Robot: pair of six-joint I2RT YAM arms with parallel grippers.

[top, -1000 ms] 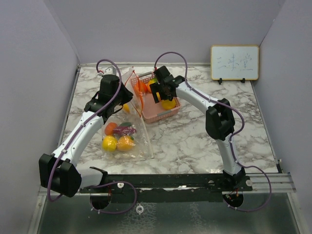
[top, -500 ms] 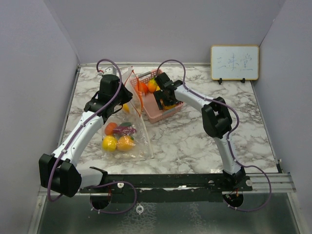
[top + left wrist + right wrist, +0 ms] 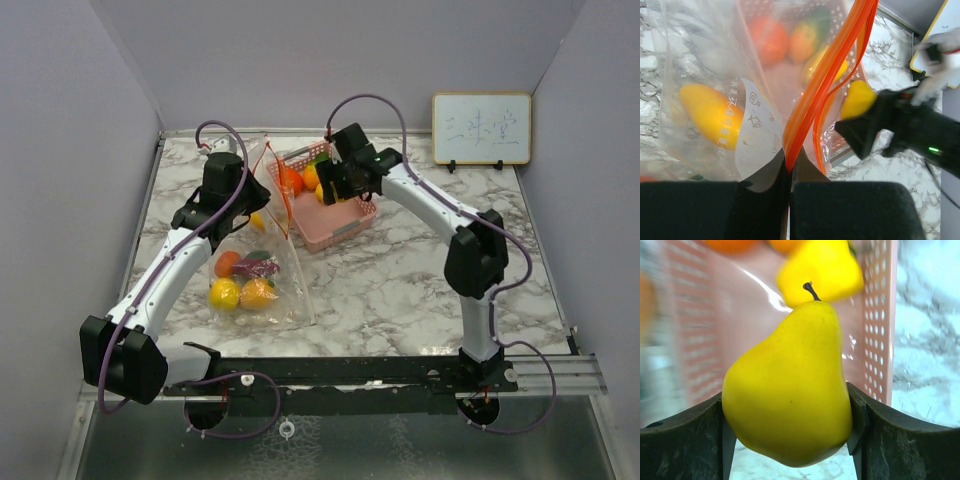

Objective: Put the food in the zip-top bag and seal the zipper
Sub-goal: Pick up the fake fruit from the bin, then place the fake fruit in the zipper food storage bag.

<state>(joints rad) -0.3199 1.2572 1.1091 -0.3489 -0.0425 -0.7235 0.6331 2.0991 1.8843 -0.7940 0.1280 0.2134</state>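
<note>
Right wrist view gives you a smooth, glossy yellow plastic pear [image 3: 790, 385] with a short dark stem. It fills the middle of the frame, clamped at its wide belly between the two dark fingers of the right gripper [image 3: 790, 437]. Behind it the perforated wall of the pink slotted plastic basket [image 3: 876, 330] runs down the right side. A second yellow toy [image 3: 825, 270] is blurred at the top, and orange shapes are cut off by the upper edge. In the left wrist view, at the bottom centre, the left gripper [image 3: 790, 172] has its jaws pressed together on the orange zipper strip [image 3: 835, 75] of the clear crinkled zip-top bag [image 3: 700, 55]. A long yellow fruit [image 3: 710, 115] shows through the film at the left, and the pieces beyond it are only hazy colour. From the top external view, the bag's lower part lies left of centre on the grey-veined marble-pattern table [image 3: 400, 290]. It holds round yellow, orange, red and purple toy pieces [image 3: 240, 285]. The pear sits over the basket at upper centre, mostly hidden by the gripper, and you cannot tell whether it touches the basket.
</note>
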